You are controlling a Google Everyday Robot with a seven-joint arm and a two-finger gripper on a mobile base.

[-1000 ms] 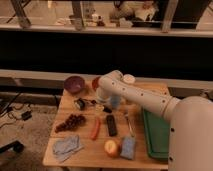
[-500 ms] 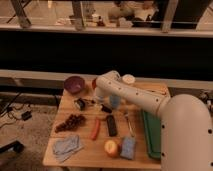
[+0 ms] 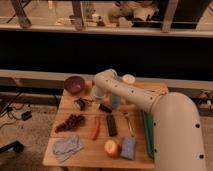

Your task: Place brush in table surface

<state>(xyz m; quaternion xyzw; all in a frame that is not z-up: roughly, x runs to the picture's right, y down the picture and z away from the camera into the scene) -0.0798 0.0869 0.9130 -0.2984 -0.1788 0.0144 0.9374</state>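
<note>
The brush lies flat on the table surface (image 3: 82, 159), left of centre near the back. Its round pale head (image 3: 80, 104) points left and its black handle (image 3: 105, 108) runs right. My gripper (image 3: 98, 95) hangs at the end of the white arm, just above the brush's thin neck and pointing down. Its jaws stand open and nothing is held in them. The arm reaches in from the lower right and hides the table's right side.
A purple bowl (image 3: 75, 84) and a white cup (image 3: 128, 78) stand at the back. Grapes (image 3: 70, 122), a red pepper (image 3: 95, 128), a black bar (image 3: 111, 125), a metal utensil (image 3: 128, 122), an apple (image 3: 111, 148), a blue sponge (image 3: 128, 147) and a grey cloth (image 3: 66, 146) fill the front. A green tray (image 3: 147, 132) lies right.
My gripper has drifted slightly left above the brush, and the arm now fills more of the right side. The brush has stayed where it was.
</note>
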